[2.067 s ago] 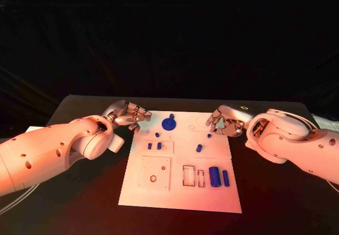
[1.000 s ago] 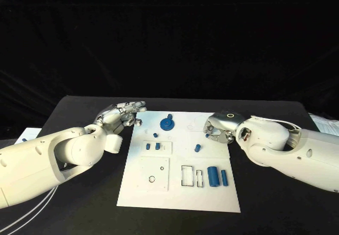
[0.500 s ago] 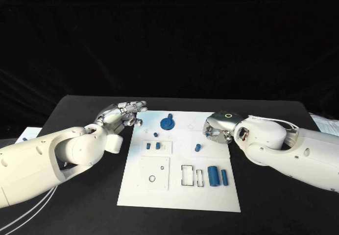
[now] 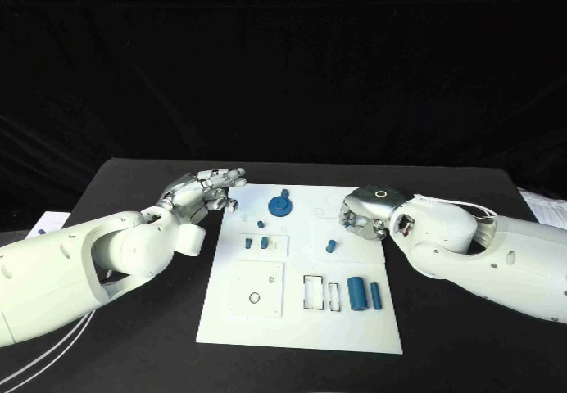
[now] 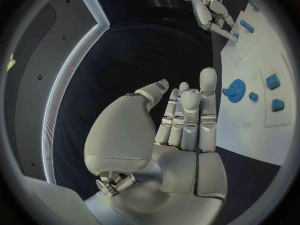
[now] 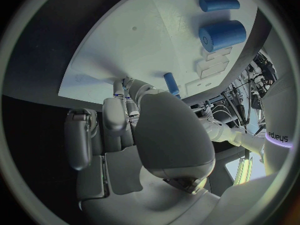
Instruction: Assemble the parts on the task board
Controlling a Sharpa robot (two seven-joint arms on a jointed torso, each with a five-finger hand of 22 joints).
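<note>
Where task board (image 4: 301,327) lies, black table (image 4: 473,327), dark backdrop.

Smooth white arms (pale cables trailing) end in a silver left hand (image 4: 203,190) and right hand (image 4: 363,214).

The head camera looks down from above on the whole task board (image 4: 301,270), while each wrist camera sits close behind its own palm facing across that board, all three sharing its far end.

White rectangular task board (image 4: 296,319) carries a blue gear-shaped part (image 4: 280,205); left hand (image 4: 207,190) and right hand (image 4: 363,219) flank it
</note>
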